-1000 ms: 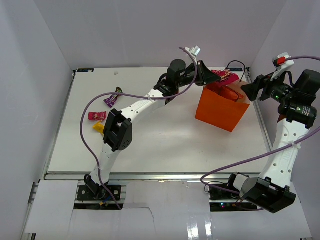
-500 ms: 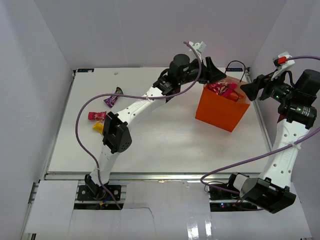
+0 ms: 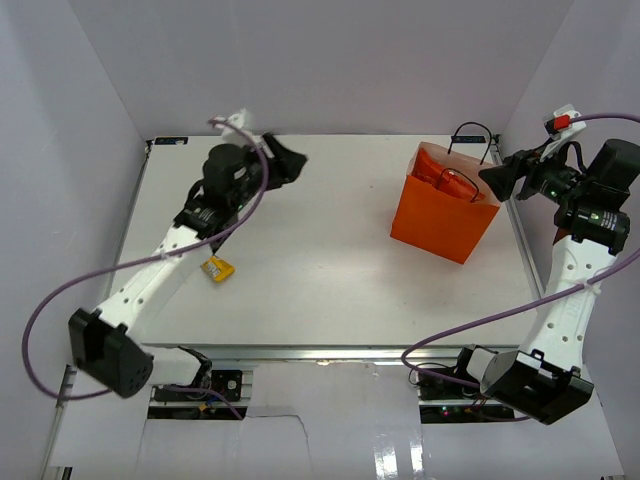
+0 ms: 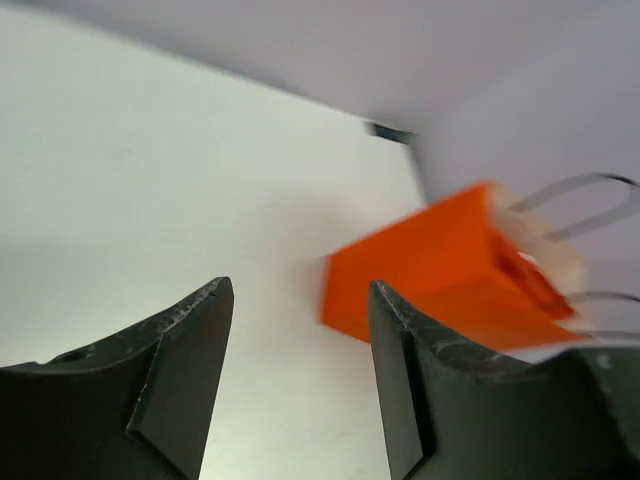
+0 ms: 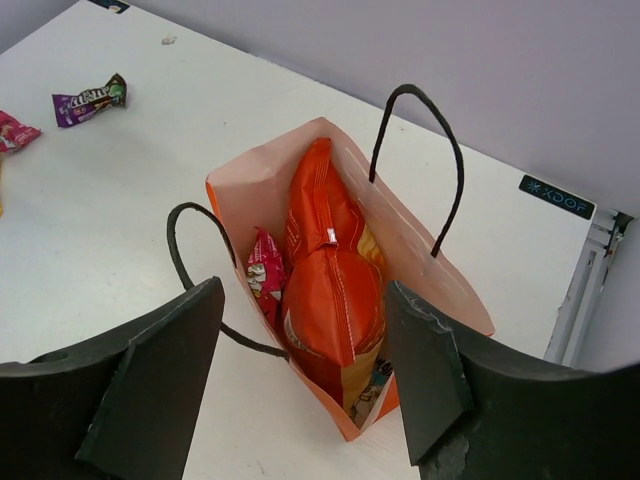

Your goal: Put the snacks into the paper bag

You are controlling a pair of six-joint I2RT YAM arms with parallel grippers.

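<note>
Top external: left claw point(image 3: 293, 160) wide above the table point(image 3: 330, 270), right claw point(image 3: 491, 182) wide at the rim of the paper bag point(image 3: 440, 225).

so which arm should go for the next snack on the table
Left. The left gripper is open on the side where the yellow packet lies, right beside that arm. The right gripper hangs open over the paper bag, far from it.

White table point(image 3: 330, 250), upright orange paper bag point(image 3: 440, 225); yellow packet point(image 3: 218, 268)
</note>
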